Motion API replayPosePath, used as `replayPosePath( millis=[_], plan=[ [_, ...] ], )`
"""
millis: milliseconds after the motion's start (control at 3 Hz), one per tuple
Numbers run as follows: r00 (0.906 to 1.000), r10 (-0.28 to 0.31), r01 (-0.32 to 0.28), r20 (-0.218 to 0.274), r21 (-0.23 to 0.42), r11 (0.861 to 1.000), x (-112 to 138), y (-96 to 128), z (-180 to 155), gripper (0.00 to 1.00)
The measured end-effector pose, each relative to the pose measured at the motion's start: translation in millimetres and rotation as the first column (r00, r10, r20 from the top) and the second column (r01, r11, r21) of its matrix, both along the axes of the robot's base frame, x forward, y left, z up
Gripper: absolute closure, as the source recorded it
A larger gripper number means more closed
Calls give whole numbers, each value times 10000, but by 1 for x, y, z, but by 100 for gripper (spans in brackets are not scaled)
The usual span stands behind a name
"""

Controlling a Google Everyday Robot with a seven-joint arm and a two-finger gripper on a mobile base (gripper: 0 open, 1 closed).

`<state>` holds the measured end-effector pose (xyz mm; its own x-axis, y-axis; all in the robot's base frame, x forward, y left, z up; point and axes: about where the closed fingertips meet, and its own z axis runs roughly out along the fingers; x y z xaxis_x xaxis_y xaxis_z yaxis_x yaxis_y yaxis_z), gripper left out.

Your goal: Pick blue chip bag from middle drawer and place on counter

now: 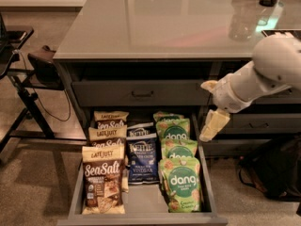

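Observation:
The blue chip bag (143,160), navy with white "Vinegar" lettering, lies in the middle column of the open middle drawer (141,217); a second navy bag (139,131) sits behind it. My gripper (205,111) hangs open and empty over the drawer's right edge, to the right of and above the blue bag, beside the green bags. The glossy grey counter (155,22) spreads above the drawers.
Tan "Sea Salt" bags (103,180) fill the drawer's left column and green "dang" bags (181,182) the right. A closed drawer front (141,93) is above. A clear container (244,22) stands on the counter's right. A black stand (28,93) is at the left, a dark bag (273,168) on the floor at the right.

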<state>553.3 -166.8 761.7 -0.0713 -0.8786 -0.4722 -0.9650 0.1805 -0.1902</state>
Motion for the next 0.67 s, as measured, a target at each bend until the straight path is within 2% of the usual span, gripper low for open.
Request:
replayPosePath(
  millis=[333,667],
  plan=[
    [9977,-199,203,-655,46,9998,19,0,-43,0],
    [9912,-323,343,-1281,132,9993,32,1,-79,0]
  ],
)
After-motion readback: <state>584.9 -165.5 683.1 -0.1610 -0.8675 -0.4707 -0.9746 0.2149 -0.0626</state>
